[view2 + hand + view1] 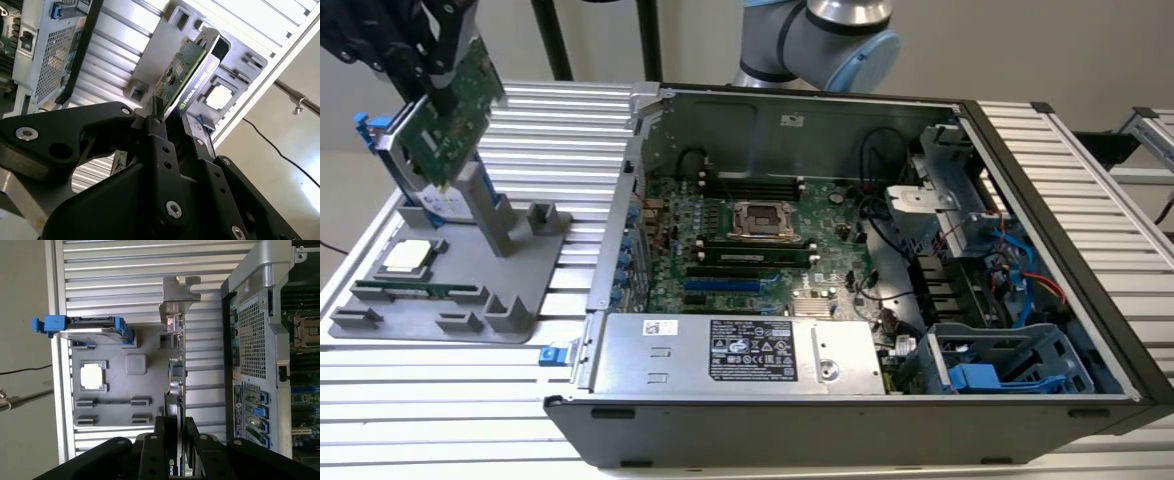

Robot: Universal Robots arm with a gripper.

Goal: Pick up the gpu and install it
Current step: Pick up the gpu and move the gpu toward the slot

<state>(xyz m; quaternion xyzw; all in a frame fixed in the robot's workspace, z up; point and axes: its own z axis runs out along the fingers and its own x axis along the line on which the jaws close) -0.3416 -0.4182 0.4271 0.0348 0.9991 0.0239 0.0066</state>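
My gripper (pixel 444 82) is shut on the gpu (pixel 456 118), a green circuit card with a silver end bracket. The card hangs tilted in the air above the grey holder tray (pixel 520 270) at the exterior view's left. In both wrist views the black fingers (pixel 159 131) pinch the card's edge. The gpu (pixel 181 75) shows its green face and black cooler side, and its bracket (pixel 179 294) points away from the gripper (pixel 176 429). The open computer case (pixel 1067 250) lies at the exterior view's right, with its motherboard (pixel 761 240) exposed.
On the tray (pixel 125 412) stand a silver hard drive with a blue frame (pixel 90 330), a square processor chip (pixel 408 255) and a thin memory stick (pixel 407 292). The arm's base (pixel 821 40) rises behind the case. A slatted metal table (pixel 574 120) lies beneath.
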